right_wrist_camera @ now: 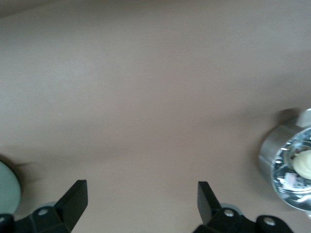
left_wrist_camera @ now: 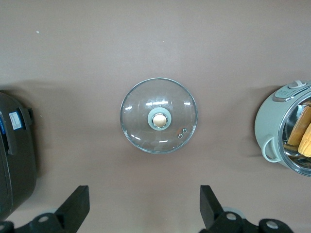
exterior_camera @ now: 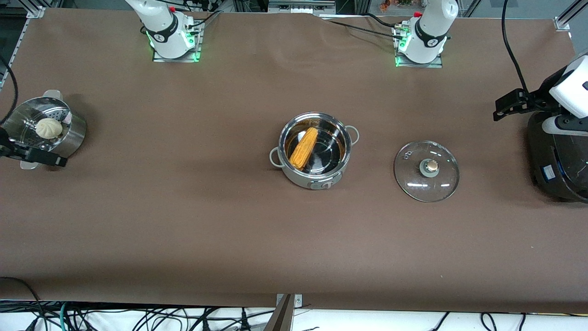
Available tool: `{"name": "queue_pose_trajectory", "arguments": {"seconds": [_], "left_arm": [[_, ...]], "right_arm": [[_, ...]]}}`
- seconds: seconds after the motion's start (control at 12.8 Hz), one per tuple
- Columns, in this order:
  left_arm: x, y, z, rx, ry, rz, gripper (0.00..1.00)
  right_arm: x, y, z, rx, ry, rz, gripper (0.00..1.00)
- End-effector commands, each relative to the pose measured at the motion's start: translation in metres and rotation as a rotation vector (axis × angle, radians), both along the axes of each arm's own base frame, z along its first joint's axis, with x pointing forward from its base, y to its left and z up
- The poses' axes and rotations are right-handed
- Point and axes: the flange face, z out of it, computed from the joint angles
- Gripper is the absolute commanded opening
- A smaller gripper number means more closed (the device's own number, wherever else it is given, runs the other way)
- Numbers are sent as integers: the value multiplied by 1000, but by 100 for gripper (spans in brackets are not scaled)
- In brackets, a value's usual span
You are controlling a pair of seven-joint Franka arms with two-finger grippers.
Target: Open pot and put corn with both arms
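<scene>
The steel pot [exterior_camera: 321, 180] stands open in the middle of the table, with the yellow-orange corn [exterior_camera: 304, 148] lying inside it. Its glass lid [exterior_camera: 426, 171] with the tan knob lies flat on the table beside it, toward the left arm's end. My left gripper [exterior_camera: 505, 106] is open and empty, up over that end of the table by the black cooker. Its wrist view shows the lid [left_wrist_camera: 159, 116], the pot [left_wrist_camera: 272, 121] and the corn [left_wrist_camera: 310, 138] past the open left gripper [left_wrist_camera: 144, 194]. My right gripper [exterior_camera: 41, 157] hangs open and empty by the steamer basket; its own view shows the right gripper [right_wrist_camera: 142, 189] over bare table.
A perforated steamer basket [exterior_camera: 76, 131] with a pale bun [exterior_camera: 48, 128] stands at the right arm's end; it also shows in the right wrist view [right_wrist_camera: 272, 150]. A large black cooker [exterior_camera: 558, 161] stands at the left arm's end. Cables hang along the table edge nearest the front camera.
</scene>
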Motion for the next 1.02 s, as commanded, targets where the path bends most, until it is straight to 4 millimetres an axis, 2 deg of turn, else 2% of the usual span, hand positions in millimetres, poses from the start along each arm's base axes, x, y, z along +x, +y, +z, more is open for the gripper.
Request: {"name": "queue_pose_trajectory", "arguments": {"seconds": [0.0,0.08,0.16,0.23,0.31,0.55,0.94], "left_arm": [[-5,-1,3,-8,-4,7,100],[-5,-1,3,-8,-2,7,100],[-5,-1,3,-10,-4,8,100],[-5,-1,3,-8,-2,8,100],[-5,-1,3,-8,-2,8,100],[-5,-2,3,-8,-2,7,100],[-5,-1,3,-8,-2,7,100]], "right_arm": [[-40,42,38,-74,-40,51,100],[-53,33,43,-73,-37,60,100],[-70,23,40,-70,-26,61,100],[-78,21,35,-71,-41,65,100],[-79,18,33,-71,-43,62,100],[-78,38,33,-70,-46,90,100],[-66,35,27,-73,-31,98,100]]}}
